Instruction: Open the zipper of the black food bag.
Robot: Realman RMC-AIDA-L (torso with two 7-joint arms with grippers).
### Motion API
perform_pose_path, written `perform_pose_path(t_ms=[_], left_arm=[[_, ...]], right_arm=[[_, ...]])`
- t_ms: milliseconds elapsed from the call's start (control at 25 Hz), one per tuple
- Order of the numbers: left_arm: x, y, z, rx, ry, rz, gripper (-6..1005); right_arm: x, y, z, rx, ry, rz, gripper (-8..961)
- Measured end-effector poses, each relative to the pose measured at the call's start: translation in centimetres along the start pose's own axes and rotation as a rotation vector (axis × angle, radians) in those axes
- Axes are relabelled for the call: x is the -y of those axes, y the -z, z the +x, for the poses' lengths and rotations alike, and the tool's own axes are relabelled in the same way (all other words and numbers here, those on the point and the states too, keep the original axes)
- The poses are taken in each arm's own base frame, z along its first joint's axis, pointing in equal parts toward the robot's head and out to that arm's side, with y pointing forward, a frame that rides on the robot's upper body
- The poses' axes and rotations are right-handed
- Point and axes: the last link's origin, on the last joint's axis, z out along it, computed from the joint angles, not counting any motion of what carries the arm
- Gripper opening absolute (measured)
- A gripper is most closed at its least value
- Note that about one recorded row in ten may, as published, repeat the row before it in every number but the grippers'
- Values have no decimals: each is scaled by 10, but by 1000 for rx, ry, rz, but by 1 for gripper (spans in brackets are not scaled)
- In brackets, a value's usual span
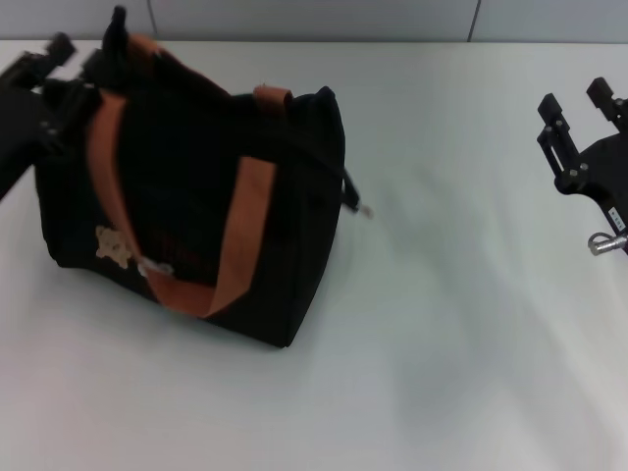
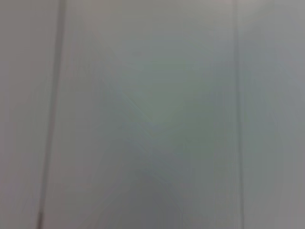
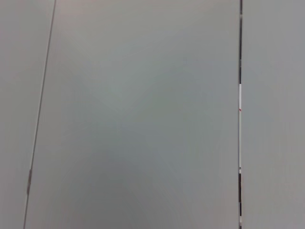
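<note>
Where table (image 1: pixel 471 373) lies bare: black food bag (image 1: pixel 196 196) (far-left edge), right end effector (image 1: pixel 579 108) well apart.

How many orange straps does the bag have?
2 show on the bag: one strap runs down its left side by the bear patch, one strap runs down the middle. They join in a loop at the bottom. More may hide behind.

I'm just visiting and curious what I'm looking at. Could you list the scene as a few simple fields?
Surface: white table
Main object: black food bag, upright, on the robot's left side
Handles: brown-orange straps
Patch: small tan bear
Zipper pull: hanging off the bag's right end
Left gripper: close against the bag's far left corner
Right gripper: far right, away from the bag, open
</note>
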Motion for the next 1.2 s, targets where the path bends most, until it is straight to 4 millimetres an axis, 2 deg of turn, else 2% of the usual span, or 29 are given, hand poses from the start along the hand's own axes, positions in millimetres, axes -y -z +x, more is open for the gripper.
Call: perform_pose_path(t_ms=[280,440,600,720,760,1000,1200], left_arm=[[10,24,28,-110,69,-23,575],[10,29,48,-101,99,-177,678],[2,32,65,-12,87,-417,782],[-6,30,64,89,70,-549,797],[-15,27,59,151,68,-631,801],[-33,19,45,258,93,-760,811],[-36,17,42,284,105,-779,811]], right_arm=[[11,0,-4,15,-133,-39,520],[16,2,-15,4,-257,-263,604],[16,9,-37,-55,-324,-612,678],[12,19,-54,-80,-352,-867,708],[9,24,-63,-65,-376,-962,718],[-3,25,-66,-53,-379,-1018,778],[-10,24,-64,-67,-364,-1039,809]])
